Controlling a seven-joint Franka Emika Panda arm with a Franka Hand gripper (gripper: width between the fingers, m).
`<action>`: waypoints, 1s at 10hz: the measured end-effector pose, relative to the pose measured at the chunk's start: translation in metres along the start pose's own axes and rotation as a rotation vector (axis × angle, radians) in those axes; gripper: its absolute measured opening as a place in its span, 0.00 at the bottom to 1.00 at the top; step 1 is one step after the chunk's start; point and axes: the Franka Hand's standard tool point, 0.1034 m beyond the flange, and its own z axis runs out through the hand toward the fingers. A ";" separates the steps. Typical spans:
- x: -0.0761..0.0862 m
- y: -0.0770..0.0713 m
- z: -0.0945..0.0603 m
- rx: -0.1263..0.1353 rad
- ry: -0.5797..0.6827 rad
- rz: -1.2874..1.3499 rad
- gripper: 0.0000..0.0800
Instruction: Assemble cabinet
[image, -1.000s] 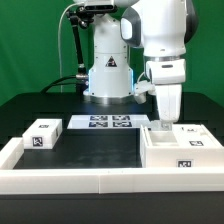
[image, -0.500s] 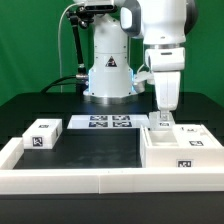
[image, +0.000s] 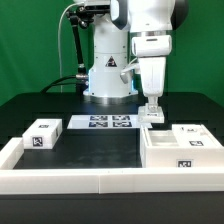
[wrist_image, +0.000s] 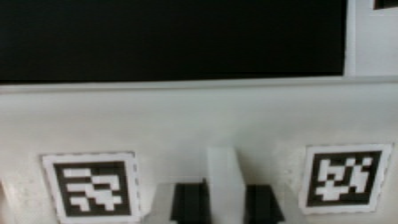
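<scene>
The cabinet (image: 182, 152), a large white box with square tags, stands at the exterior view's right. My gripper (image: 151, 108) hangs just past the cabinet's far left corner. It is shut on a small white tagged part (image: 153, 117), which it holds off the table. In the wrist view, the gripper (wrist_image: 222, 192) pinches a thin upright ridge on that part (wrist_image: 169, 120), with a black-and-white tag on either side. A small white tagged block (image: 42, 135) lies at the exterior view's left.
The marker board (image: 105, 122) lies flat in front of the robot base (image: 108, 75). A low white border rail (image: 70, 181) runs along the front and left of the black table.
The gripper has risen from behind the cabinet and moved toward the exterior view's left, carrying the small white tagged part with it. The cabinet and the left block have stayed put.
</scene>
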 end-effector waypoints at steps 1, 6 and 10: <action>0.000 0.000 0.000 0.001 0.000 0.001 0.09; 0.006 0.029 0.000 0.015 -0.004 0.005 0.09; 0.008 0.035 0.000 0.012 -0.001 0.007 0.09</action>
